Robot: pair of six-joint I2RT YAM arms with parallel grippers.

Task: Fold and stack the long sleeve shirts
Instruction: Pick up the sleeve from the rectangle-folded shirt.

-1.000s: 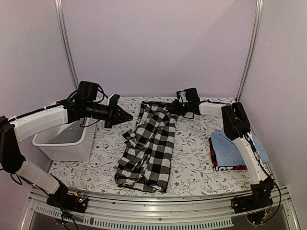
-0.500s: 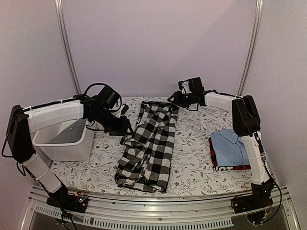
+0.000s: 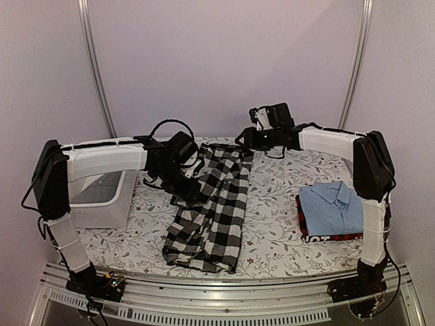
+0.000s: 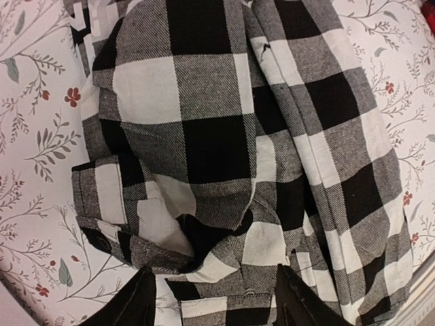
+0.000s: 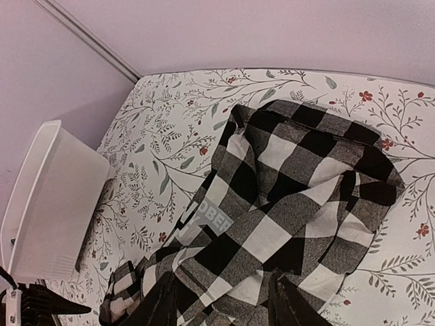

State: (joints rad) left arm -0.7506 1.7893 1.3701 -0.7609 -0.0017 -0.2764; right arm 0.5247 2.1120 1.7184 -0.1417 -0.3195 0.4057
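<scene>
rumpled woven checked shirt (image 3: 217,207), long narrow heap, floral tablecloth (image 3: 272,204)

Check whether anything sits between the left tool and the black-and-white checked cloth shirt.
Nothing visible does. The left tool hangs directly over the black-and-white checked cloth shirt, fingers apart, with only that shirt's folds below. The white plastic tub stands off to the side.

Plain lilac walls (image 3: 224,61) and two metal poles (image 3: 96,68) enclose the floral-clothed table (image 3: 272,193).
</scene>
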